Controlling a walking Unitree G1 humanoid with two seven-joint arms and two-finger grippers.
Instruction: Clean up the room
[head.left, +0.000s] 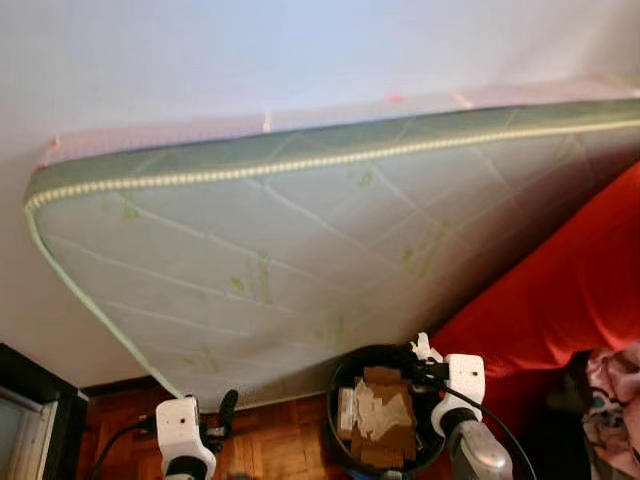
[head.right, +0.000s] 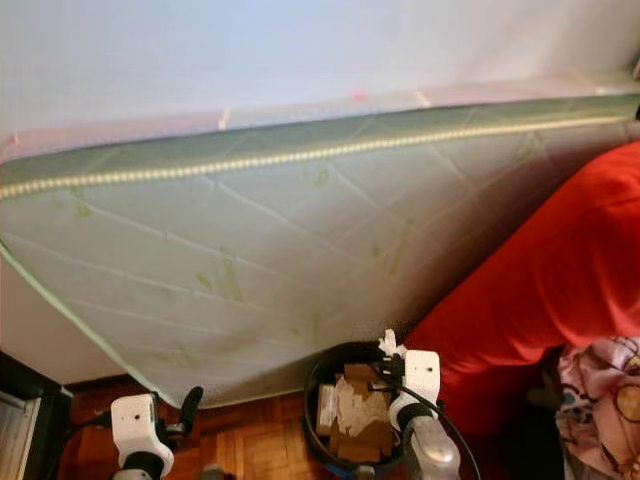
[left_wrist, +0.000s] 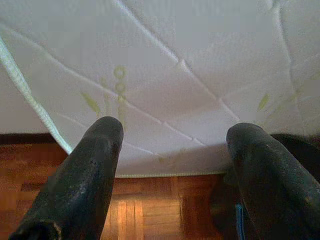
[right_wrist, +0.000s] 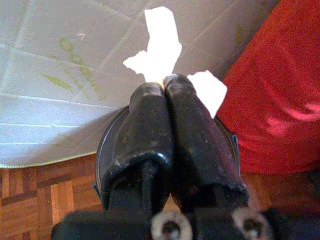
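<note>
At the bottom middle, a black bin (head.left: 345, 385) holds brown card and paper bits. The right gripper (right_wrist: 164, 82) pinches a torn white tissue (right_wrist: 161, 42) over it. The left gripper (left_wrist: 172, 135) gapes wide. Behind leans a mattress (head.left: 300, 230).

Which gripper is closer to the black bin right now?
Right. The right gripper, shut on a white paper scrap, sits above the black bin by its rim. The left gripper is open over the wooden floor, off to the bin's left.
</note>
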